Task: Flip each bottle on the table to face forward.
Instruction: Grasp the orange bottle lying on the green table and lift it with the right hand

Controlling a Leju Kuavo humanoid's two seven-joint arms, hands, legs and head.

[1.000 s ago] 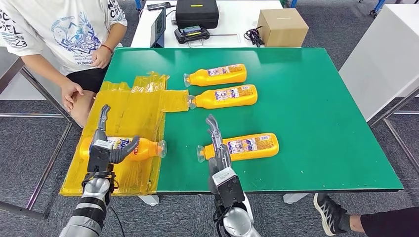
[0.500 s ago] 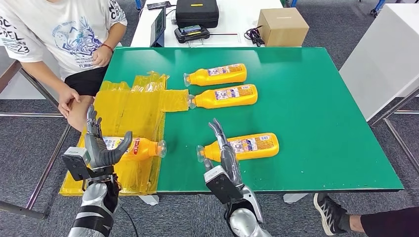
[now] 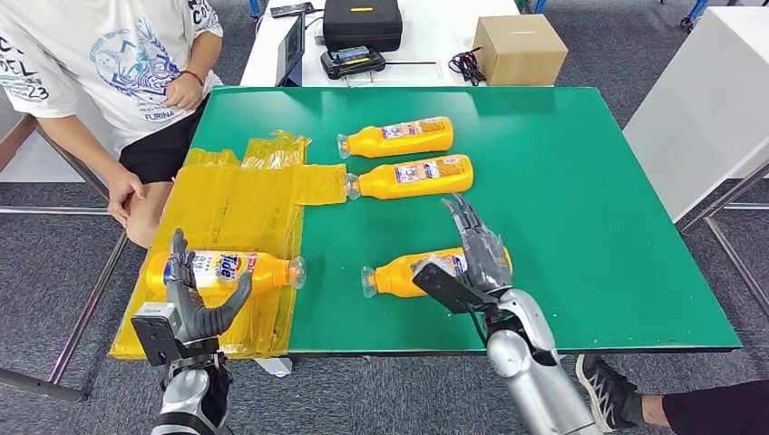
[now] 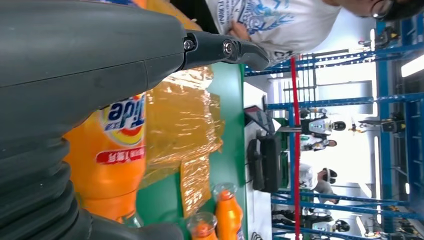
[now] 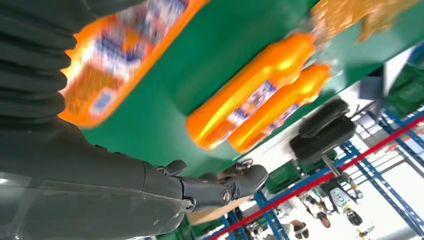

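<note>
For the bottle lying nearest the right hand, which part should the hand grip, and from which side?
Probably the wide body of the bottle, not its narrow neck. It lies flat, neck toward the yellow sheet, so the open right hand above it should likely come straight down across the body.

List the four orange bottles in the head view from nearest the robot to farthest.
Bottle on the yellow plastic sheet and bottle under the right hand, roughly level, nearest → bottle at the table's middle → farthest bottle.
</note>
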